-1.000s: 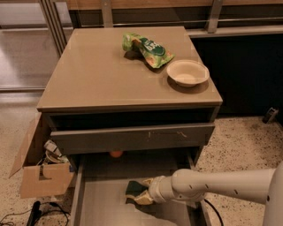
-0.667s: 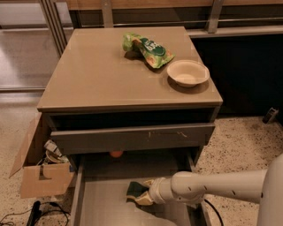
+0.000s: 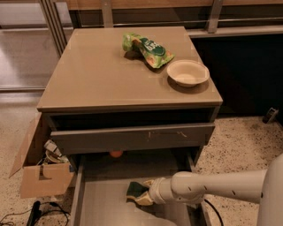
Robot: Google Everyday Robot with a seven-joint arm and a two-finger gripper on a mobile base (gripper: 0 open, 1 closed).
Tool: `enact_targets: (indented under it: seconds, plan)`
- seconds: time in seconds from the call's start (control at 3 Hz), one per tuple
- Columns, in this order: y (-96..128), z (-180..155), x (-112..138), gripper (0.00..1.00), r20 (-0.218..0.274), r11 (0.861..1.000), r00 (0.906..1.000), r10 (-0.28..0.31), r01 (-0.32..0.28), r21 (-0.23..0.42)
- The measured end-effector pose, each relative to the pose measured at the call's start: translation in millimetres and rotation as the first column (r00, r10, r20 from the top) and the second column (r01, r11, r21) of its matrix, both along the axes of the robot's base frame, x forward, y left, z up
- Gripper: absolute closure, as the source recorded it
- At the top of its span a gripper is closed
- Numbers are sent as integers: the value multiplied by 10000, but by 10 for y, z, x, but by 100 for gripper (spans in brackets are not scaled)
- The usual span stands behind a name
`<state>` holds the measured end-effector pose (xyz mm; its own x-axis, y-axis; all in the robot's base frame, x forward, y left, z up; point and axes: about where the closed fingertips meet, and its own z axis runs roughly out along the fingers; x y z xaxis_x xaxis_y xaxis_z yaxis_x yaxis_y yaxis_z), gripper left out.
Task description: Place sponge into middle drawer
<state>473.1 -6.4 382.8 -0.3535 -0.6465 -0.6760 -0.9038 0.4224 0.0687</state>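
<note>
One hand (image 3: 144,194) reaches from the right into the open middle drawer (image 3: 102,201) and releases the sponge (image 3: 134,189), about at the drawer's middle. Far on the counter (image 3: 93,75) lie a green bag (image 3: 148,48) and a bowl (image 3: 187,72).

A tan cabinet (image 3: 101,75) stands on a speckled floor (image 3: 241,145). Metal posts (image 3: 106,13) rise beyond the tabletop's far edge, and a dark panel (image 3: 247,70) lies past its right edge. A cardboard box (image 3: 42,178) sits below the front-left corner. The gripper (image 3: 148,196) hangs below the front edge.
</note>
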Motion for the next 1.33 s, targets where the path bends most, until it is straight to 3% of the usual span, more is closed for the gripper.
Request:
enact_targets:
  seconds: [0.67, 1.0, 1.33]
  plan:
    - [0, 0, 0, 13, 0, 10000, 10000, 0, 0, 0]
    - [1, 0, 0, 0, -1, 10000, 10000, 1, -1, 1]
    - [1, 0, -1, 0, -1, 10000, 10000, 2, -2, 1]
